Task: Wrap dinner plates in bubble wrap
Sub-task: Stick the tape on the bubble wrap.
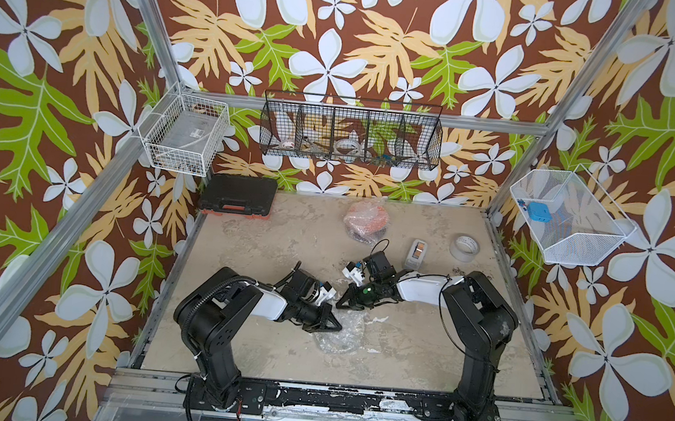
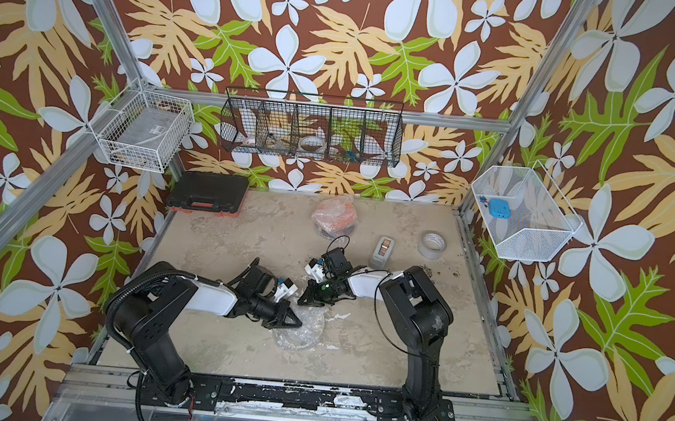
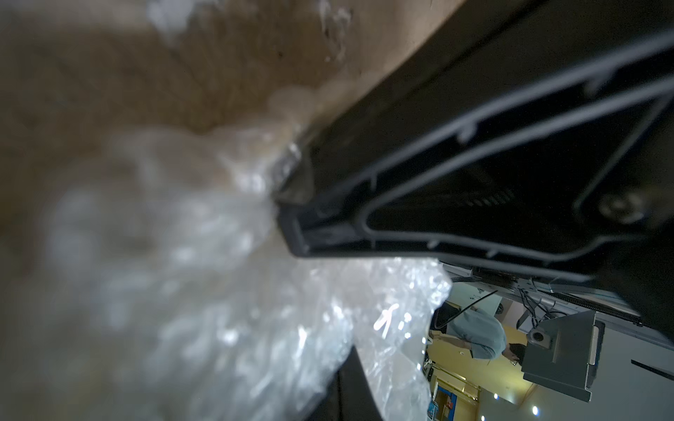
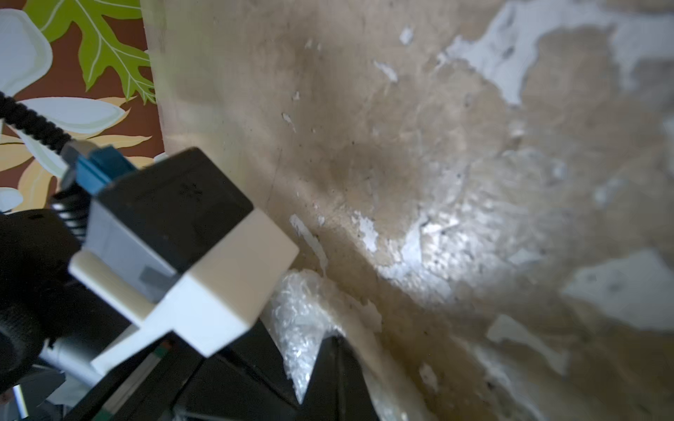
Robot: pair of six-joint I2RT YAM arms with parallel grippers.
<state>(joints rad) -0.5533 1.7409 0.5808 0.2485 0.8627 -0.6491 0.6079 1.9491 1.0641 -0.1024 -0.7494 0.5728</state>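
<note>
Three sides are closed by walls (image 1: 343, 33) papered in brown with large white flowers and green and tan leaves. The corners are edged by aluminium posts (image 1: 152, 20). A worn beige desk (image 1: 275, 235), mottled with pale patches, is laid between them. A white wire basket (image 1: 186, 133) is hung on the left wall, a black wire basket (image 1: 351, 131) on the back wall, a white mesh basket (image 1: 568, 219) on the right. Soft, even light is cast throughout.

Both top views look steeply down from the near side at the whole tabletop (image 1: 261, 255) (image 2: 219, 251); wrist cameras (blurry-close) share the bubble wrap (image 3: 219, 310) (image 4: 302, 302).
</note>
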